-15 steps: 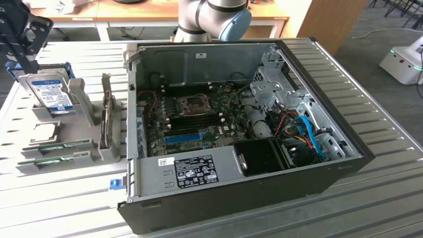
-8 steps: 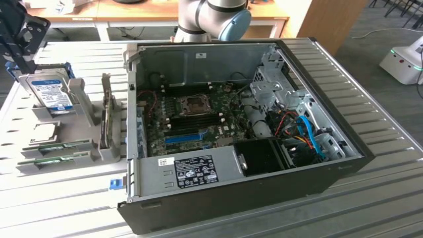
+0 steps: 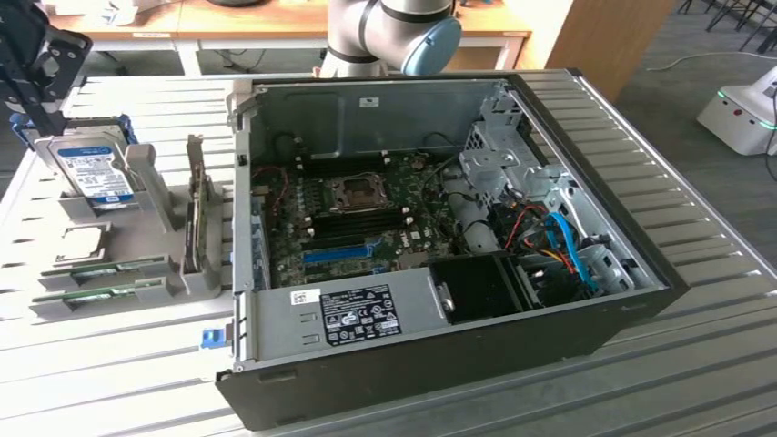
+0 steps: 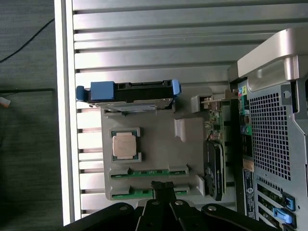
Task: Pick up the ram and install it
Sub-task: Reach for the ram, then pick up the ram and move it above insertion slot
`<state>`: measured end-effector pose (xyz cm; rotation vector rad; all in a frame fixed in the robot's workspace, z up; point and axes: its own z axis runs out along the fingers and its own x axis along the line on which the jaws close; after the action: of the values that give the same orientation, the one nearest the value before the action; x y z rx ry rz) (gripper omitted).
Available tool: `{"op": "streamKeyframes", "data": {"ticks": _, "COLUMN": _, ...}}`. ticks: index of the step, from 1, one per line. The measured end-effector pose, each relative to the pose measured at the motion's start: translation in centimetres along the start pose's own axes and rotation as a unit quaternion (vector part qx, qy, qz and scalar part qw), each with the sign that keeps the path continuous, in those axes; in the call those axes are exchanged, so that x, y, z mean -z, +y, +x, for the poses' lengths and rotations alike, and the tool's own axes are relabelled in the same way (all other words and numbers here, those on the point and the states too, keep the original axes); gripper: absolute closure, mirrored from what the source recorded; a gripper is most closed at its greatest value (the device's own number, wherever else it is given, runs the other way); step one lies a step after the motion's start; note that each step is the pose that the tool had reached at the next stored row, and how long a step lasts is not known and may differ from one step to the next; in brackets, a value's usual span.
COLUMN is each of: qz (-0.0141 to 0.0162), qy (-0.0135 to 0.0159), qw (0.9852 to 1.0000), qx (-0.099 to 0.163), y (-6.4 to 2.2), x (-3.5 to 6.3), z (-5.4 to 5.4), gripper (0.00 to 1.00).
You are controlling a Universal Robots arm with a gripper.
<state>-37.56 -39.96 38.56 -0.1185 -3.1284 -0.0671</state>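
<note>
On the exterior view's left, the claw hung clenched and empty well above the grey holder, near the hard drive. The ram stood on edge in a groove at six o'clock from that drive, with a second stick just beside it. The holder sat at nine o'clock from the computer case.

A clean pick would likely have needed the jaws spread before descending. They would have had to be squared across the stick's thin faces near its middle, then drawn straight out of the groove.

The wrist view gave the fingertips pressed together and lined over the two sticks. The exterior view gave the claw's height and the open case, with the motherboard and its processor socket.
</note>
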Motion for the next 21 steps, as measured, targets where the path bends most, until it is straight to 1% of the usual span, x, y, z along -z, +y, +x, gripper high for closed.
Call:
{"op": "streamKeyframes", "data": {"ticks": 17, "qz": 0.0000, "qy": 0.0000, "qw": 1.0000, "qx": 0.000, "y": -1.68, "x": 0.07, "z": -0.1, "gripper": 0.90}}
{"op": "streamKeyframes", "data": {"ticks": 21, "qz": 0.0000, "qy": 0.0000, "qw": 1.0000, "qx": 0.000, "y": -1.70, "x": 0.08, "z": -0.1, "gripper": 0.90}}
